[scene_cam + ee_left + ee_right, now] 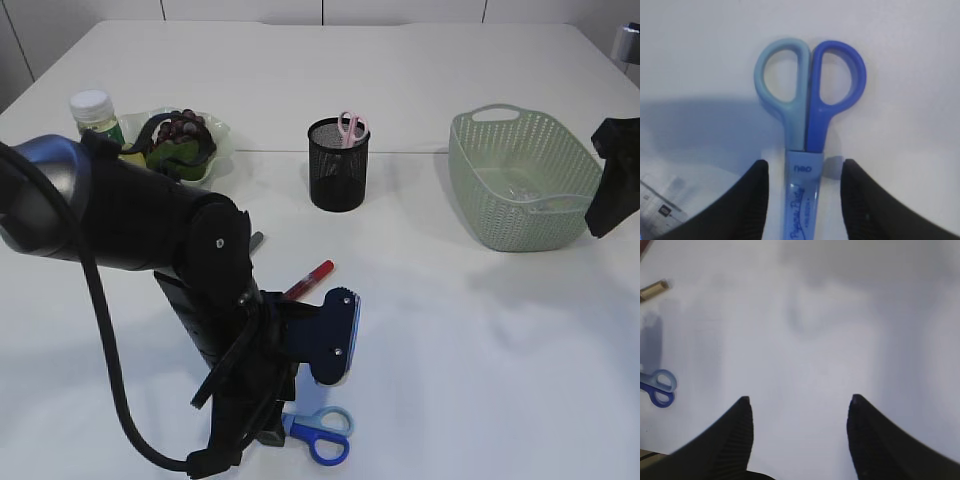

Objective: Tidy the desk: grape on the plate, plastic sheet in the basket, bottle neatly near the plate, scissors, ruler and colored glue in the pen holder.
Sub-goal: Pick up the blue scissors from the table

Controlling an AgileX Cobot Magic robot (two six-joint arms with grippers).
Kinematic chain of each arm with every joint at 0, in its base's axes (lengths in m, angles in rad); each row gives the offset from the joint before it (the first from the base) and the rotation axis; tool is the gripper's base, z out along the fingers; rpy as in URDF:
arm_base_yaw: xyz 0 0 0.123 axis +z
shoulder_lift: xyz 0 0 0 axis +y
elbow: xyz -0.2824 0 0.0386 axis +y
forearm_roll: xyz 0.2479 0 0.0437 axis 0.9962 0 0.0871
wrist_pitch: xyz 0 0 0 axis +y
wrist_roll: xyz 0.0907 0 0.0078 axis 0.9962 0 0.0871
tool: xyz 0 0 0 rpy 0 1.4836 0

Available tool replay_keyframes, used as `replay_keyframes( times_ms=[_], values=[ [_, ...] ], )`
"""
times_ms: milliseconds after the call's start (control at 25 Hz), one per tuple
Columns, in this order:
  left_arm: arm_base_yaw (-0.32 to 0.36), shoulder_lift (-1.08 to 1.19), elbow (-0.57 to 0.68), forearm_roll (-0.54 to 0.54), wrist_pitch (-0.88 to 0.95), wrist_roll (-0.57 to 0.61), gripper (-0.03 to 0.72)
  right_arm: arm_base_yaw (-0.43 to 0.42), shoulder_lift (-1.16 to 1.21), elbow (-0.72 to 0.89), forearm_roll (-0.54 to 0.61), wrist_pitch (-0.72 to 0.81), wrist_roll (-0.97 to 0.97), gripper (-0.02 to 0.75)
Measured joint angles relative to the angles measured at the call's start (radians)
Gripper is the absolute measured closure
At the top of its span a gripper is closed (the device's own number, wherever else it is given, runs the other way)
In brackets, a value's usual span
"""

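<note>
The left gripper point(804, 200) stands half open astride the blue scissors point(807, 115), one finger on each side of the sheathed blades, not clamped; the handles point away from it. These scissors lie on the table point(480, 340) well in front of the pen holder point(338, 165), which holds pink scissors point(350, 128). A red glue pen point(308, 280) lies between the holder and the blue scissors. Left of the holder, grapes point(183, 128) sit on the plate point(218, 135), a bottle point(95, 112) beside it. The basket point(515, 180) stands right of the holder. The right gripper point(799, 412) hangs wide and empty over bare table.
</note>
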Motion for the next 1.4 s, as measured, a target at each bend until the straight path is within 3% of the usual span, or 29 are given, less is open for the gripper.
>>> replay_keyframes(
  times_ms=[1400],
  values=[
    [0.000,0.008,-0.002,0.061,0.026,0.000,0.344,0.000,0.000,0.000,0.000,0.000,0.000,0.267]
  ],
)
